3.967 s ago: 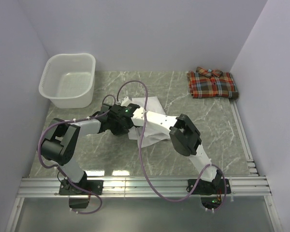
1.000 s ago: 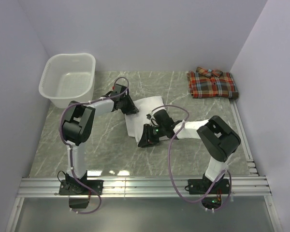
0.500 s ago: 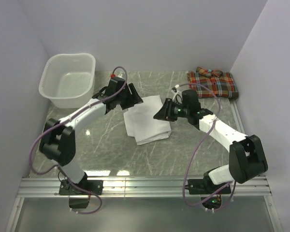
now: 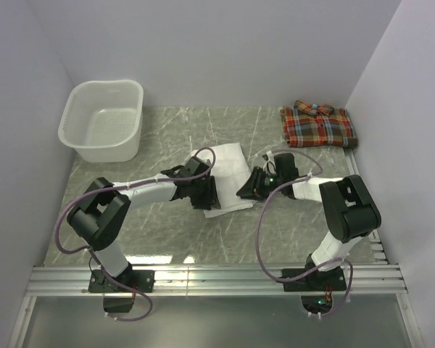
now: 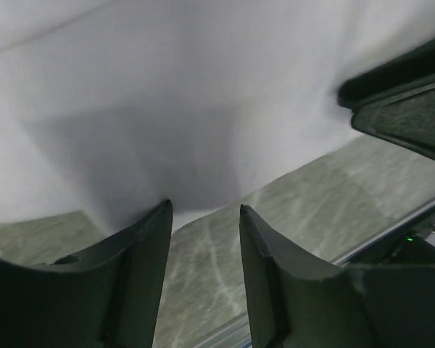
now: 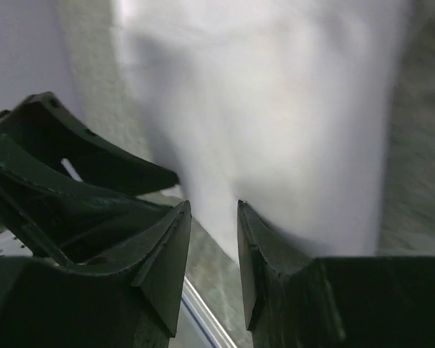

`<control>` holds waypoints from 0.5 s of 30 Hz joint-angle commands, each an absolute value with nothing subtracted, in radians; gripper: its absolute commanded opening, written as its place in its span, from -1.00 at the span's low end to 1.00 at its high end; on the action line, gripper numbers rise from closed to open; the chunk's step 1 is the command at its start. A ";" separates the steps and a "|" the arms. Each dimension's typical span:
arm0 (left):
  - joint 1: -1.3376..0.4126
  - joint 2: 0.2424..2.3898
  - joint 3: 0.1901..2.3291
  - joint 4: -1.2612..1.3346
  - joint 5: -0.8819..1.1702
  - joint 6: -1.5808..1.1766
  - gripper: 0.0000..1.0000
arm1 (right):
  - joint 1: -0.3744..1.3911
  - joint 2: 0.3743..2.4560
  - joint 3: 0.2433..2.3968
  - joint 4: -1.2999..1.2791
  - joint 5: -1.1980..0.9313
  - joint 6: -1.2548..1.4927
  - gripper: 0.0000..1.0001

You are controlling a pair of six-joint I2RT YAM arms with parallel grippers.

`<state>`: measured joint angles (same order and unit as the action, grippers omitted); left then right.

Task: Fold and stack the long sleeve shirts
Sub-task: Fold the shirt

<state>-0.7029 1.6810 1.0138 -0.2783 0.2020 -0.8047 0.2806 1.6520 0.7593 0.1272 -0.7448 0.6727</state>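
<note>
Top external alone shows me the folded plaid shirt (image 4: 318,125) far right; my wrist views show the smooth white shirt (image 5: 203,87) on the veined table (image 5: 297,206), left gripper (image 5: 203,217) and right gripper (image 6: 212,217) slightly spread at its edges, pinching nothing.

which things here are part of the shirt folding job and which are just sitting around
Part of the job:
plain white folded cloth shirt
red-orange plaid folded cloth shirt

Just lying about:
white plastic laundry basket
</note>
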 commanded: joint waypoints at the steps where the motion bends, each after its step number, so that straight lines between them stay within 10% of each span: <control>1: -0.696 1.674 0.967 -0.268 0.206 -0.802 -0.05 | 0.256 1.699 0.671 0.241 -0.781 0.701 -0.21; 15: -0.653 1.583 0.890 -0.348 0.169 -0.784 -0.08 | 0.233 1.562 0.580 0.152 -0.744 0.648 -0.23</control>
<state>-0.6636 1.6543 0.8959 -0.2806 0.2115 -0.8089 0.2417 1.6608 0.5667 0.2432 -0.7906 0.7074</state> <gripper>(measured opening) 0.447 0.385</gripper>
